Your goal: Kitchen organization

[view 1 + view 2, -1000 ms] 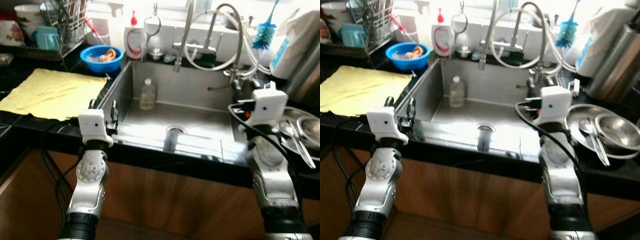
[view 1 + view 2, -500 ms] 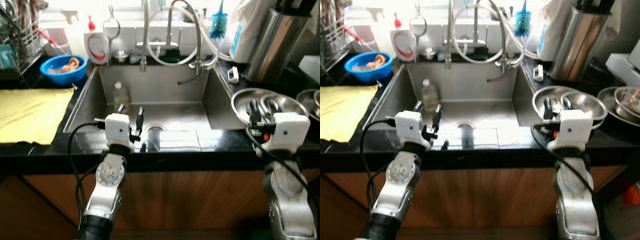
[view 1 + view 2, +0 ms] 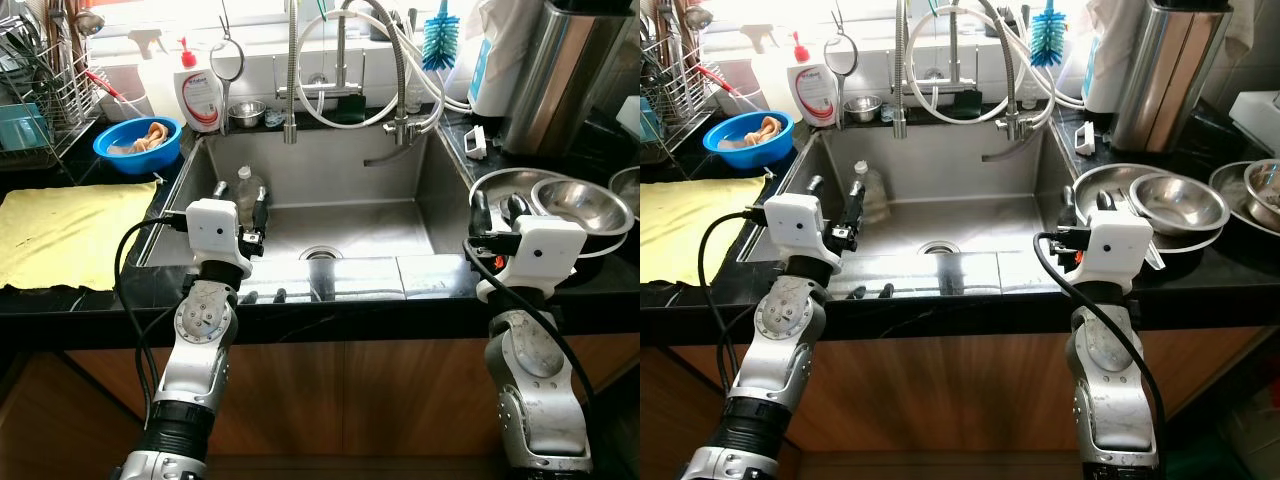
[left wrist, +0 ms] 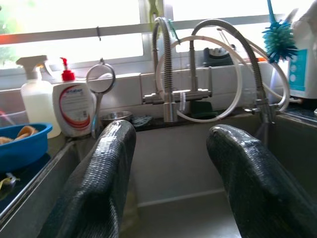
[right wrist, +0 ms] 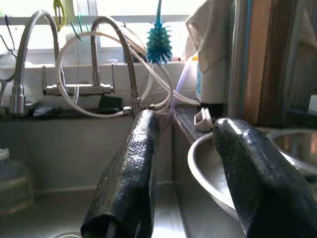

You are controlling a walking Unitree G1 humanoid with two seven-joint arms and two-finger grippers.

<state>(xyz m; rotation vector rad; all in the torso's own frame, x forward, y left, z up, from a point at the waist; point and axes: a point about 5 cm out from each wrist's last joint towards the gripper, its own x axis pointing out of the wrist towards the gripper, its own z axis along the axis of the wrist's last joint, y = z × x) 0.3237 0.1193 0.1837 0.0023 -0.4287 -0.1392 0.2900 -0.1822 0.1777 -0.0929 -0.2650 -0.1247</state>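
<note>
- Head views: both arms hovered at the sink's front edge; a bottle stood in its left corner.
- Left wrist: left gripper gaped, empty.
- Right wrist: right gripper gaped beside a steel bowl; swinging rightward might knock it.

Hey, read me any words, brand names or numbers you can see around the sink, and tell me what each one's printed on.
No text here can be read.
Soap pump bottle: red and white label, print too blurred to read.
White container with blue label right of the taps: markings too small to read.
Clear bottle in the sink: no legible label.
</note>
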